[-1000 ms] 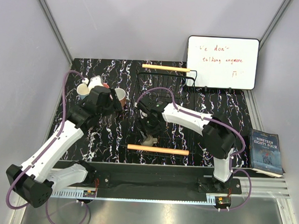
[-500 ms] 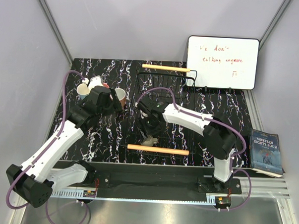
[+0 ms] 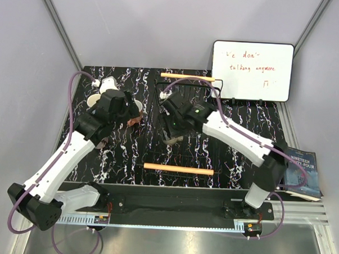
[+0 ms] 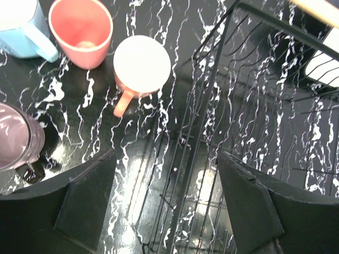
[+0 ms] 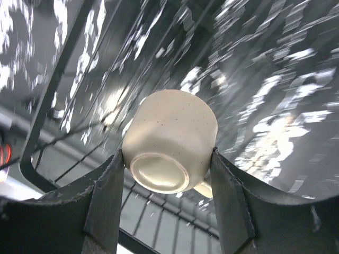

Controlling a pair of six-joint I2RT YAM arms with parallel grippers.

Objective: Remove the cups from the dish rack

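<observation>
My right gripper [image 5: 167, 159] pinches the olive-grey cup [image 5: 169, 140] by its sides, one finger pressed to each wall, its base turned toward my wrist camera and its handle poking out on the lower right. Behind it lie the wires of the dish rack [image 5: 58, 69], whose dark rim bar runs close along my left finger; the background is blurred, so I cannot tell how much clearance there is. From above, this hand hangs over the far half of the rack, between its two wooden handles. My left gripper [image 4: 165, 159] is spread wide and holds nothing, hanging over the rack's left rim wire [image 4: 212, 106]. On the table to that side stand the terracotta cup [image 4: 142, 66], the pink cup [image 4: 82, 32], the light blue cup [image 4: 21, 32] and the mauve cup [image 4: 16, 137], with bare marble between them and the wire.
</observation>
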